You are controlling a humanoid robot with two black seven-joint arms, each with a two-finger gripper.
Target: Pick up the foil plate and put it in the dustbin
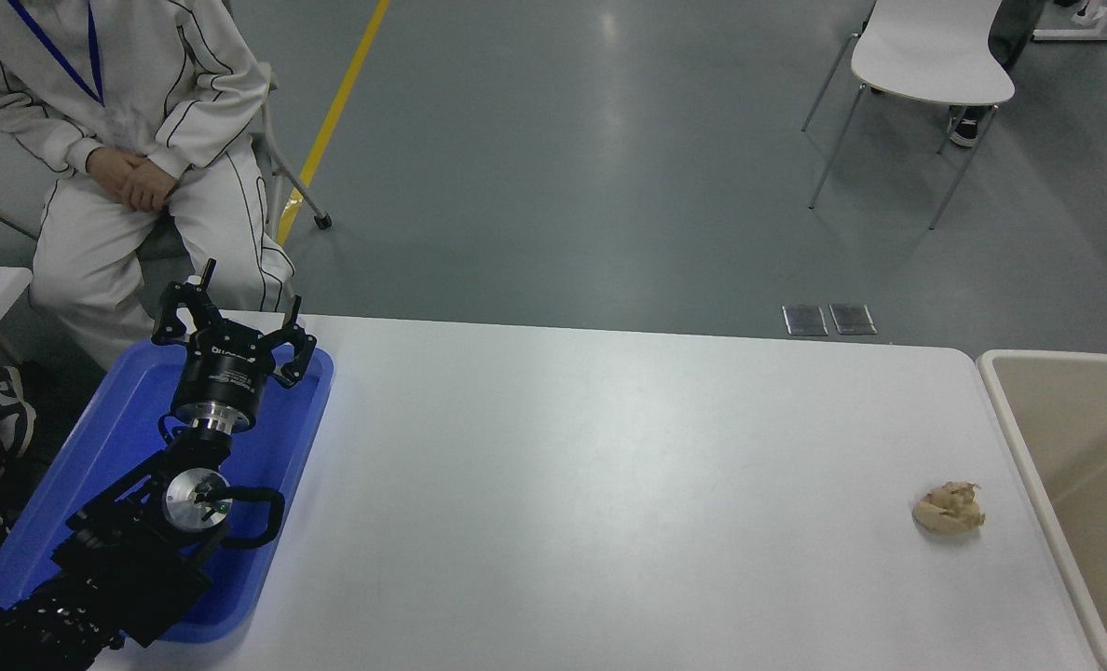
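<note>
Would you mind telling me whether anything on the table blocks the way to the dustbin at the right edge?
Nothing visible blocks it: only a beige paper wad lies on the table beside the dustbin. No foil plate is in view.

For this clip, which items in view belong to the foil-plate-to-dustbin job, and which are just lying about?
Belongs to the job:
- dustbin, beige, at the table's right edge
- foil plate: not visible in this view

Just lying about:
- beige paper wad on the table near the dustbin
- blue tray at the left, under the parked left end effector, fingers spread
- white chair on the floor
- seated person

one dustbin [1075, 466] (partly cropped), one wad [949, 509], perhaps paper
</note>
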